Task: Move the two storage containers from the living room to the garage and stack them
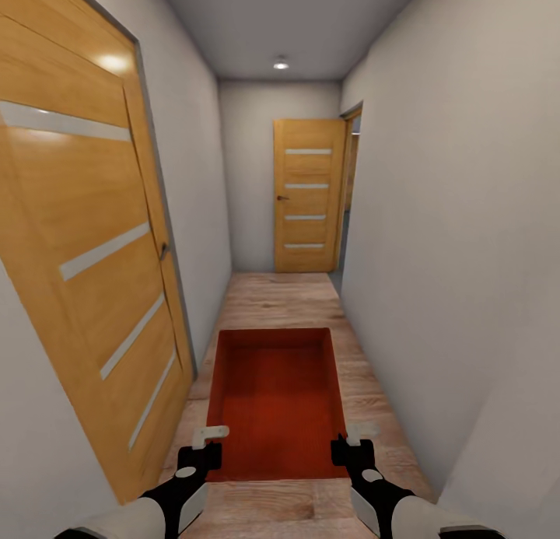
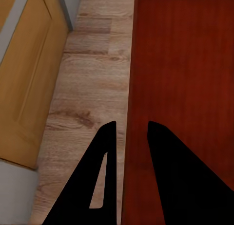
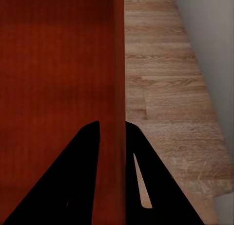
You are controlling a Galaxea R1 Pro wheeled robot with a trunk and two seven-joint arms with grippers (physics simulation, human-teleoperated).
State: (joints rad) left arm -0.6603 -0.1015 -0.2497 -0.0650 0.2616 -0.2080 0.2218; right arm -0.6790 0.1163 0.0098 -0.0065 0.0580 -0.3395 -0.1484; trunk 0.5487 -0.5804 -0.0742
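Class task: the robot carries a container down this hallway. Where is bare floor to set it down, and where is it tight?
Bare wood floor lies ahead, between the container's far rim and the far door. Narrower strips run beside it: one toward the left door, one toward the right wall. It is tight at the near corners, where the left gripper and right gripper clamp the walls.

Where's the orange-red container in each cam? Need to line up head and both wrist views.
Head view: the container sits low in the centre, held over the wood floor between the left gripper and the right gripper.
Left wrist view: the container sits beside the floor planks, its wall between the jaws.
Right wrist view: the container again borders the planks, wall between the jaws.
Shared landmark: the light wood floor.
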